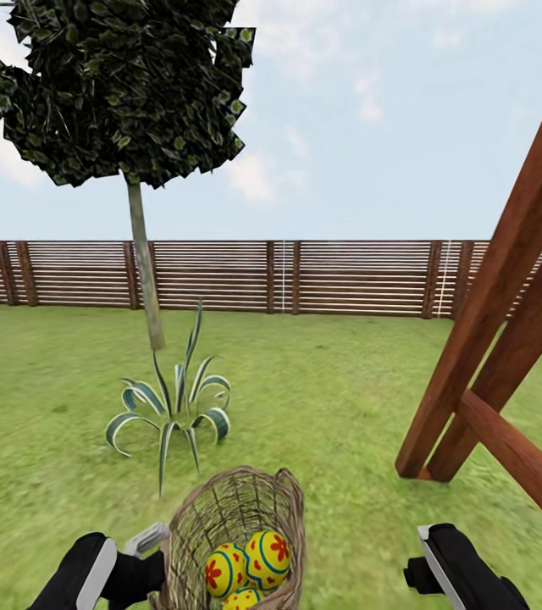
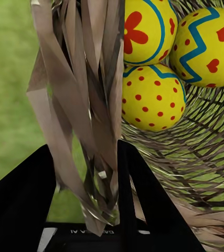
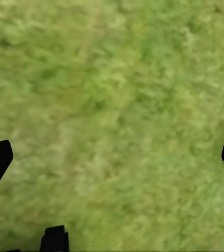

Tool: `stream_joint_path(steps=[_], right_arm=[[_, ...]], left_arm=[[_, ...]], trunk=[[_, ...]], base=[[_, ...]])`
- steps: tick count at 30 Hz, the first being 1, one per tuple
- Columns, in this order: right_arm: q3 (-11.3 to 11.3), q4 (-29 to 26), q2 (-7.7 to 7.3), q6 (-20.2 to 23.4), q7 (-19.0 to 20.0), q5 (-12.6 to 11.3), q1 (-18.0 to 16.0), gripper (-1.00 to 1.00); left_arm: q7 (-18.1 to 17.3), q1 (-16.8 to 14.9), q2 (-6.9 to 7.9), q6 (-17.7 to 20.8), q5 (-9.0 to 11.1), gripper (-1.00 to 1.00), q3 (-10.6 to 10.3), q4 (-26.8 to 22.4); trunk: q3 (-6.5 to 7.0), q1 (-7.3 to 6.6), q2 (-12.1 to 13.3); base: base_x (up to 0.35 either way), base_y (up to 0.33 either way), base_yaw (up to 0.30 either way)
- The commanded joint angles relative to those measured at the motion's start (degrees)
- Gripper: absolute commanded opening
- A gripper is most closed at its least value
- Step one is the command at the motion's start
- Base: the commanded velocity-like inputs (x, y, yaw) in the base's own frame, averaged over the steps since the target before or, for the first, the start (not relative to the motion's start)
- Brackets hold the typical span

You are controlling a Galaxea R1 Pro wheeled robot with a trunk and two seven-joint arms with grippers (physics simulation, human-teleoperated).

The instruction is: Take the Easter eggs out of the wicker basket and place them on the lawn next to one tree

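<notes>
The three Easter eggs (image 2: 152, 97) lie in the wicker basket (image 1: 220, 517), whose rim the left claw (image 2: 85, 173) pinches while the right claw (image 3: 112, 157) hangs open over the lawn (image 1: 330, 398); judging so, carrying it toward the tree (image 1: 146, 280) comes next.

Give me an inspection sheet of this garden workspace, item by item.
Surface: lawn, mottled green grass, flat.
Job's things: wicker basket with three Easter eggs inside; tree with a slim pale trunk stands beyond it.
Clutter: striped spiky plant between basket and tree.
Grippers: left gripper shut on the basket's wall, weave pinched between its fingers; right gripper open over bare grass, holding nothing.
Cables: nothing seen.
Surroundings: brown slatted fence across the back, wooden swing frame on the robot's right, cloudy sky.
</notes>
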Motion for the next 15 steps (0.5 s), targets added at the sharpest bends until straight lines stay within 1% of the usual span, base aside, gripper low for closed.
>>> stream_joint_path(steps=[1,15], right_arm=[[0.28,-0.05,-0.07,0.25,-0.31,-0.17,-0.03,1.0],[0.28,-0.05,-0.07,0.25,-0.31,-0.08,-0.03,1.0]], left_arm=[[-0.44,-0.05,-0.02,0.28,0.55,-1.0,0.18,-0.06],[-0.45,-0.05,0.0,0.28,0.55,-1.0,0.09,-0.06]], trunk=[[-0.07,0.03,-0.04],[-0.07,0.03,-0.04]], base=[[0.329,-0.077,0.0],[0.329,-0.077,0.0]])
